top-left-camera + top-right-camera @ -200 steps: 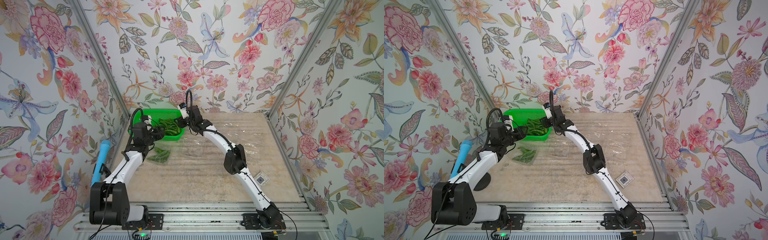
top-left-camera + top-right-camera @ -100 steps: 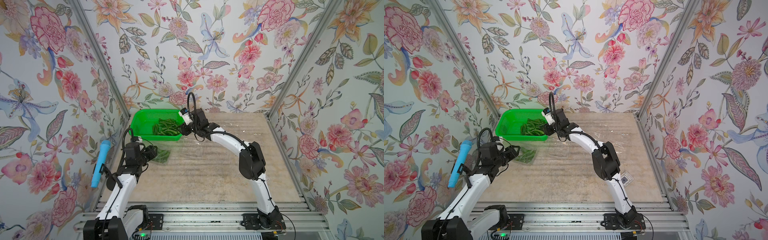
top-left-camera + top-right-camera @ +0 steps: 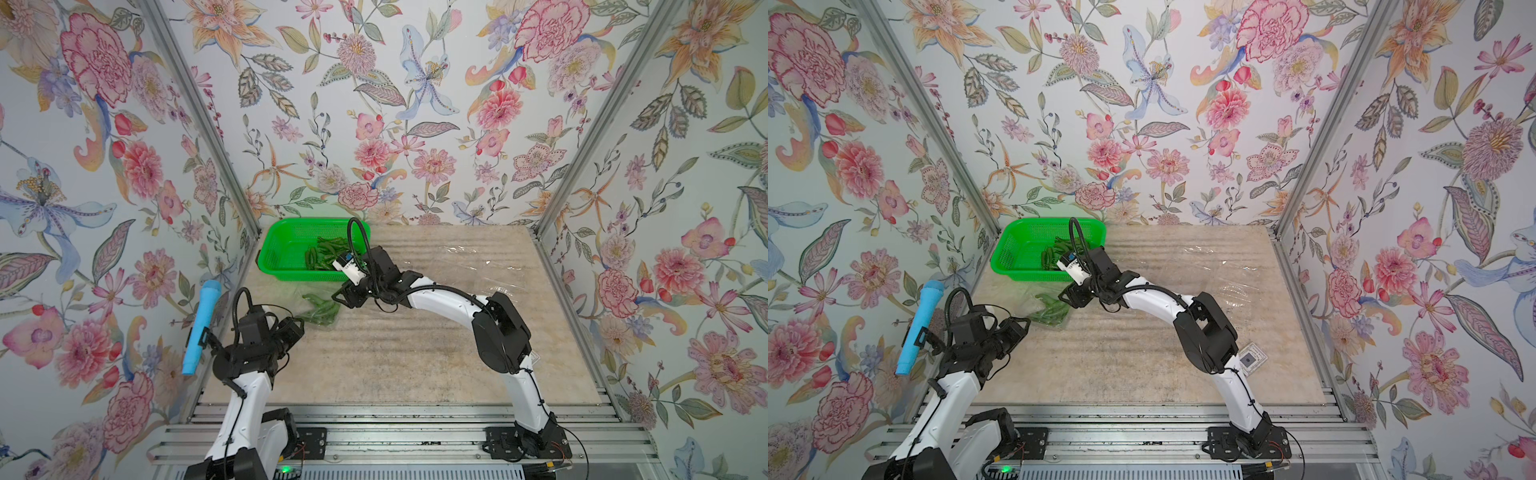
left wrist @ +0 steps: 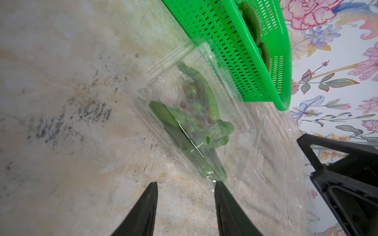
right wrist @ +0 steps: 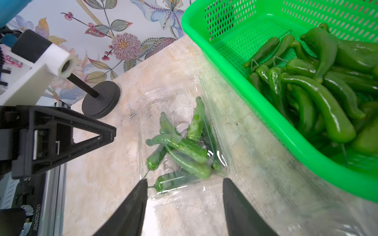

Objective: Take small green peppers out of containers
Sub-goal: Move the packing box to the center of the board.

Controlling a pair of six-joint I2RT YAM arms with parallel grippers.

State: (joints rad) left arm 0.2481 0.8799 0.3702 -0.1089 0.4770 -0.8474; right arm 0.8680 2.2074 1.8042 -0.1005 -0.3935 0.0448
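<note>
One clear container [image 5: 176, 98] lies on the table in front of the green basket, with several small green peppers [image 5: 184, 147] inside; both show in both top views [image 3: 321, 309] [image 3: 1052, 309]. My right gripper [image 5: 184, 179] stands open over the pack's near edge, its fingertips on either side of it. My left gripper [image 4: 186, 182] is open over bare table, one fingertip [image 4: 219, 188] at the pack's corner [image 4: 212, 177]. More peppers [image 5: 319, 96] are piled in the basket [image 3: 286, 266]. In a top view the left gripper [image 3: 297, 326] and right gripper [image 3: 340, 297] flank the pack.
Empty clear packs [image 3: 478, 270] [image 3: 1229, 278] lie at the table's back right. A blue microphone [image 3: 199, 328] is held up beside the left wall by a stand with a black round base [image 5: 101, 102]. A small square device [image 3: 1250, 359] sits near the right arm's elbow.
The left arm has drawn back from the basket toward the front of the table. The right gripper has come off the basket's edge down to the pack on the table.
</note>
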